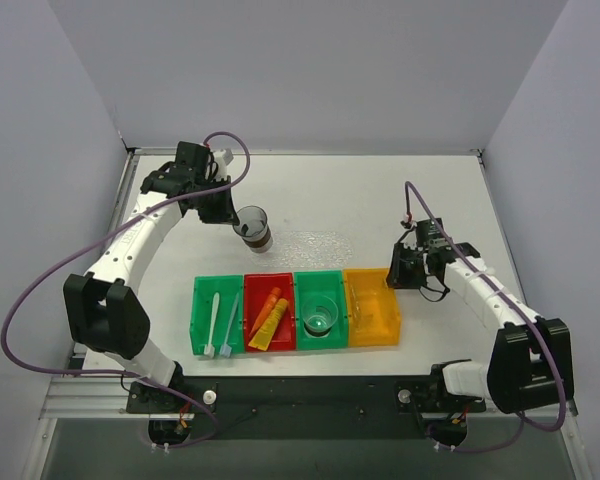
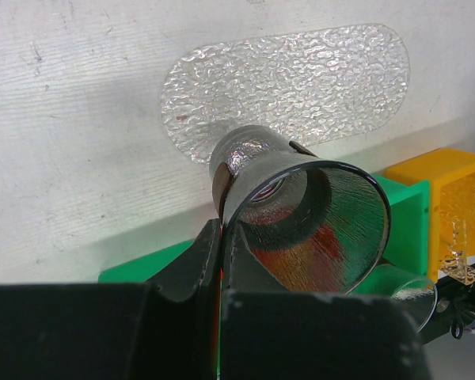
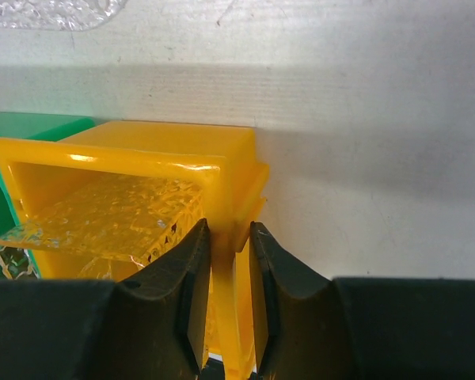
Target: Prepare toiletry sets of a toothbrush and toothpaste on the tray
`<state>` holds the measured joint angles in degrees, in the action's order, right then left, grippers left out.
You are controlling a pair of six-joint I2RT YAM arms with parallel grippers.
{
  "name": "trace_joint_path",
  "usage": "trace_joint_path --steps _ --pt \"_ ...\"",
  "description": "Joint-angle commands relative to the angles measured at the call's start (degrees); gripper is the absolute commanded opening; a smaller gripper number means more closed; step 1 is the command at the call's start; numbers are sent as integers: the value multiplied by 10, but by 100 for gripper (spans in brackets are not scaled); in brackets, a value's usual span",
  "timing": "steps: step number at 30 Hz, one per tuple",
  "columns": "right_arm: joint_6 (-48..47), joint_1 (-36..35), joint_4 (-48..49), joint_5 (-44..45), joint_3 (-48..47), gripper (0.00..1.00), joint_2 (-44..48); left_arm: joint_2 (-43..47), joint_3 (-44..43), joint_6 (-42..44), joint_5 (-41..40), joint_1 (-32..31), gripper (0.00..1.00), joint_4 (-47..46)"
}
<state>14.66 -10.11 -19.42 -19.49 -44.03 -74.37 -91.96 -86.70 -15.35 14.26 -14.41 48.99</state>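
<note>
The clear bumpy tray point(image 1: 320, 243) point(image 2: 301, 79) lies flat behind the row of bins. My left gripper point(image 1: 236, 216) point(image 2: 222, 231) is shut on the rim of a clear round cup point(image 1: 253, 229) point(image 2: 301, 214), held tilted over the tray's left end. A white toothbrush point(image 1: 213, 322) and a pale blue toothbrush point(image 1: 231, 320) lie in the left green bin point(image 1: 198, 322). An orange tube and a yellow tube lie in the red bin point(image 1: 252, 300). My right gripper point(image 1: 395, 272) point(image 3: 229, 229) straddles the right wall of the orange bin point(image 1: 372, 310) point(image 3: 142, 154), its fingers pressed on that wall.
A second clear cup point(image 1: 320, 318) point(image 2: 408, 293) stands in the middle green bin point(image 1: 335, 285). A clear textured piece point(image 3: 103, 218) lies inside the orange bin. The four bins sit side by side near the table's front edge. Grey walls close in on both sides.
</note>
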Motion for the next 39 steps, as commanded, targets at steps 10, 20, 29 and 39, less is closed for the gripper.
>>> trace_joint_path --steps 10,20,29,39 --pt "30 -21 -62 36 44 0 84 8 -18 18 47 5 0 -72" --pt "37 -31 -64 49 25 26 113 28 28 16 36 4 0 -122" --pt "39 -31 -97 61 -40 45 172 38 48 10 -12 1 0 -122" --pt "64 -26 -85 142 -123 53 223 23 48 -6 -63 -1 0 -124"
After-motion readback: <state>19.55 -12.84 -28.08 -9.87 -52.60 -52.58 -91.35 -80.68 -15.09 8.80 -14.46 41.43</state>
